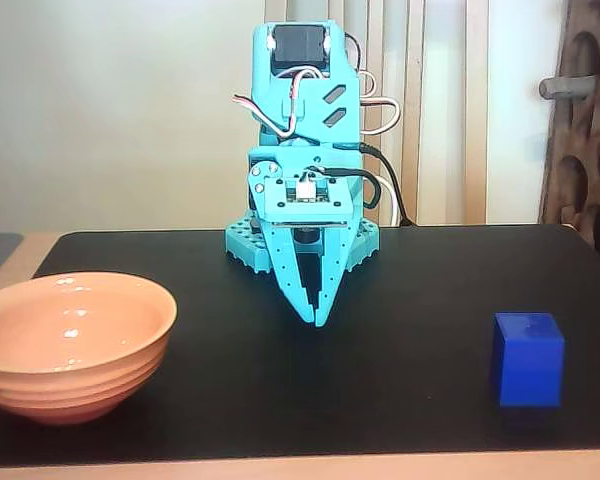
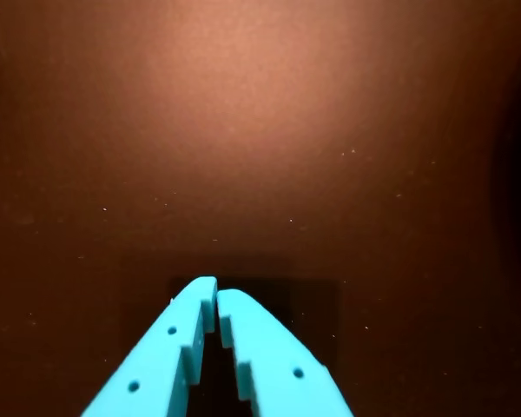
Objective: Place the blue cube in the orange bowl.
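Folded low at the back of the black table (image 1: 280, 400), the turquoise arm (image 1: 305, 120). Pointing down in front of it, the gripper (image 1: 315, 318), fingers pressed together, nothing between them. Same story in the wrist view: gripper (image 2: 216, 293) tips meeting over bare dark tabletop, perhaps just above it, hard to judge. Off to the right of the gripper in the fixed view, well apart, the blue cube (image 1: 527, 358), flat on the table. Far to the left in that view, the orange bowl (image 1: 68, 345), upright, seemingly empty.
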### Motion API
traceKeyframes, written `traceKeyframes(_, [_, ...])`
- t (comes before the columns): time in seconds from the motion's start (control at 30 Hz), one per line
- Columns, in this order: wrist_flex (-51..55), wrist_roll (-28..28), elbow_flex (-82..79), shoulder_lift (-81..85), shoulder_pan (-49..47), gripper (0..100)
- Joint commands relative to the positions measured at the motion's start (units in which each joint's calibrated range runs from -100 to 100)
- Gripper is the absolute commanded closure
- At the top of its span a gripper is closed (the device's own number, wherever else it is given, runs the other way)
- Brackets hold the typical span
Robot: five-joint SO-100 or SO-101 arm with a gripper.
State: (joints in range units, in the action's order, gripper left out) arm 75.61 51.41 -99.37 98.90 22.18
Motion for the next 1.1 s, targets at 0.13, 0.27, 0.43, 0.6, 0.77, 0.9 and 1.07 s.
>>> traceKeyframes(0.13, [0.18, -0.18, -0.63, 0.68, 0.29, 100])
traceKeyframes(0.27, [0.18, -0.23, -0.63, 0.68, 0.29, 100])
traceKeyframes(0.43, [0.18, -0.23, -0.63, 0.68, 0.69, 100])
traceKeyframes(0.6, [0.18, -0.23, -0.63, 0.68, 0.79, 100])
traceKeyframes(0.77, [0.18, -0.23, -0.63, 0.68, 0.79, 100])
traceKeyframes(0.9, [0.18, -0.23, -0.63, 0.68, 0.79, 100])
traceKeyframes(1.07, [0.18, -0.23, -0.63, 0.68, 0.69, 100])
